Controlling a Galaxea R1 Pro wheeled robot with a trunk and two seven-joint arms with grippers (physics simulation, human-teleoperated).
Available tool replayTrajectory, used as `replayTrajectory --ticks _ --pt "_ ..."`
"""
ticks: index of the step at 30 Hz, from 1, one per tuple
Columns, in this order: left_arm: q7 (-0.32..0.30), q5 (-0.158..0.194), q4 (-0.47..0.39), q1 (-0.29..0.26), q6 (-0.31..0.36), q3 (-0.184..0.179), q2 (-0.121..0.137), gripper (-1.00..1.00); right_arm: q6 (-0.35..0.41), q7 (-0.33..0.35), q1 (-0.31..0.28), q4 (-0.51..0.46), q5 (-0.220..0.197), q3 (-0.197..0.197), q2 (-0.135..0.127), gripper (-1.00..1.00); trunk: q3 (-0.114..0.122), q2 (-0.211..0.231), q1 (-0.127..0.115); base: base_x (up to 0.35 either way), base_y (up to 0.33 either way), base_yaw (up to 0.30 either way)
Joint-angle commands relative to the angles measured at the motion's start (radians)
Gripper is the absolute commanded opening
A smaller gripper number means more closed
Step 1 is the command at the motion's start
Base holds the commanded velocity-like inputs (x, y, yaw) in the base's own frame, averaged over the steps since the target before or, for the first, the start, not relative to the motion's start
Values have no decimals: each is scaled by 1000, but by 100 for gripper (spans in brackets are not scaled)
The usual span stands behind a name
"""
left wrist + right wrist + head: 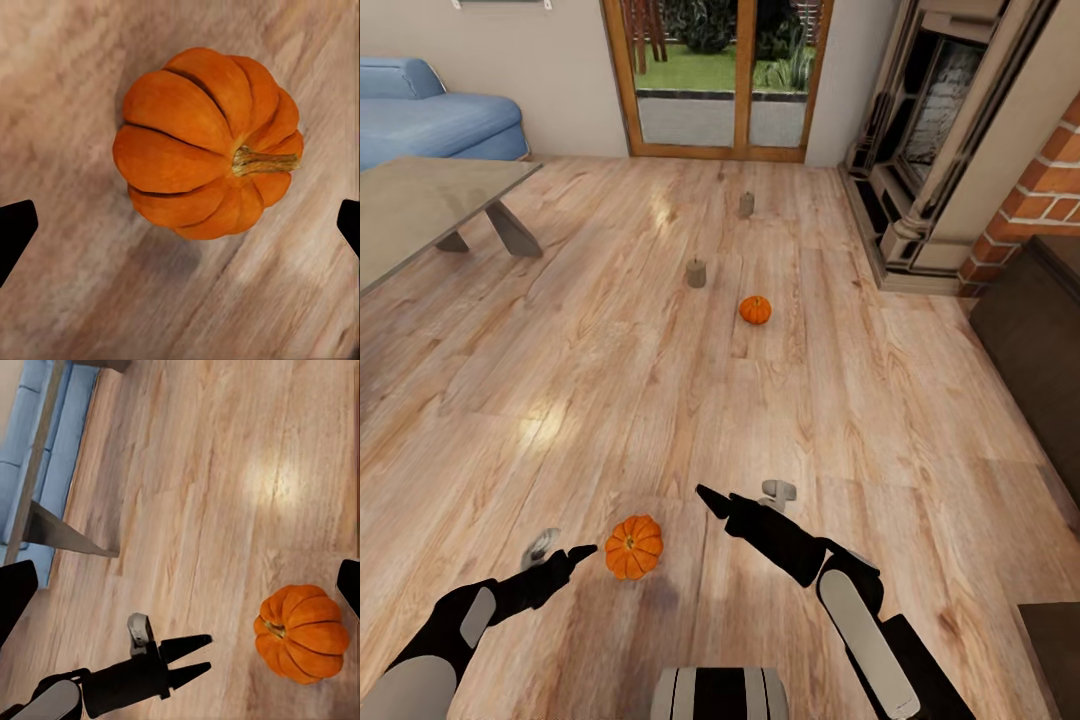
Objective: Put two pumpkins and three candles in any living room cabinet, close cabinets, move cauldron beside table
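Pumpkin-fetching is our step: the near pumpkin [633,546] sits on the floor [780,400] just beside our left gripper [582,551], fingers spread and empty, so next we lower around it and clench.
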Motion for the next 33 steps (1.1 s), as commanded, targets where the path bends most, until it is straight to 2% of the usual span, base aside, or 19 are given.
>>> replayTrajectory --ticks 1,9,18,33 --pt "-6 0 -6 0 6 0 -3 100 -4 -6 0 6 0 -6 0 100 0 0 0 0 0 0" --pt "16 0 -3 0 50 2 -8 100 -22 -39 0 49 -1 -24 0 100 0 0 0 0 0 0" --pt "17 0 -3 -1 57 2 -6 100 -25 -40 1 54 0 -28 1 100 0 0 0 126 0 0" --pt "14 0 -3 -2 59 3 -4 100 -25 -40 1 54 1 -28 4 100 -4 0 0 44 22 0"
